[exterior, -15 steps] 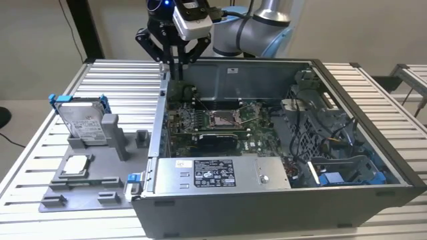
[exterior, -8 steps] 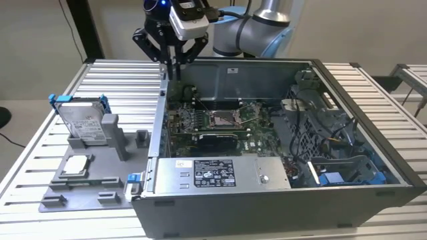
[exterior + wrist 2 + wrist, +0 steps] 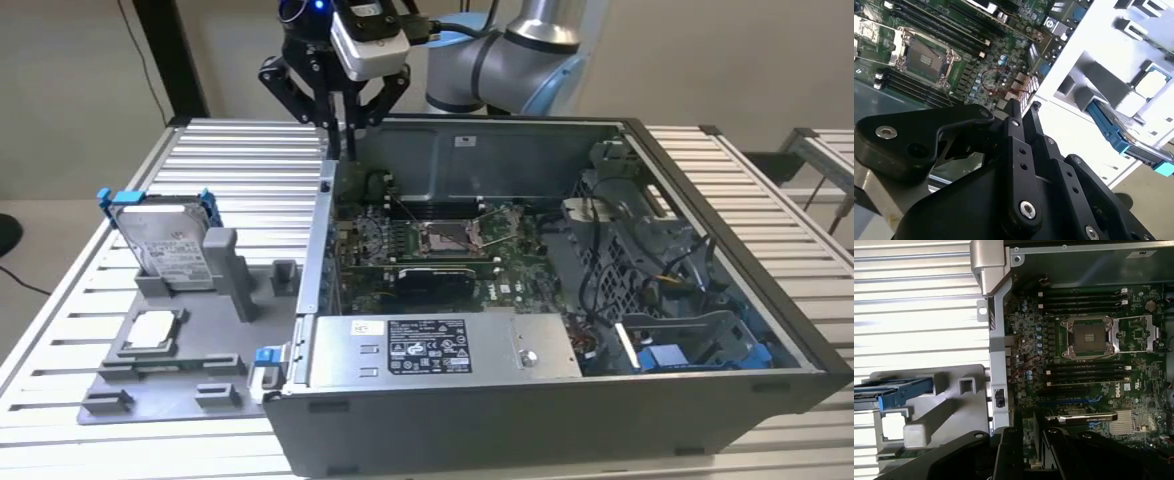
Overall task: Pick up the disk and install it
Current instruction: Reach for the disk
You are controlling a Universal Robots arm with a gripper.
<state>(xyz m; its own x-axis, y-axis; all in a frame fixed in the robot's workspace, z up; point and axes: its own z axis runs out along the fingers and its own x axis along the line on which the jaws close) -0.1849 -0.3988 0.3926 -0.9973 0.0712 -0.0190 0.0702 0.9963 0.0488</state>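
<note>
Pincer (image 3: 338, 148) hangs at the open computer case (image 3: 561, 400) wall, fingers together, empty. Disk (image 3: 167, 240) stands upright in its grey holder (image 3: 160, 370) on the tabletop (image 3: 240, 150). It is neither picked up nor installed.

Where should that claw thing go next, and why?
Probably sideways toward the exterior view's left, I'd judge. The end effector hangs shut and empty above the computer case's side wall, while the disk stands on edge in its grey stand outside the case, untouched.
</note>
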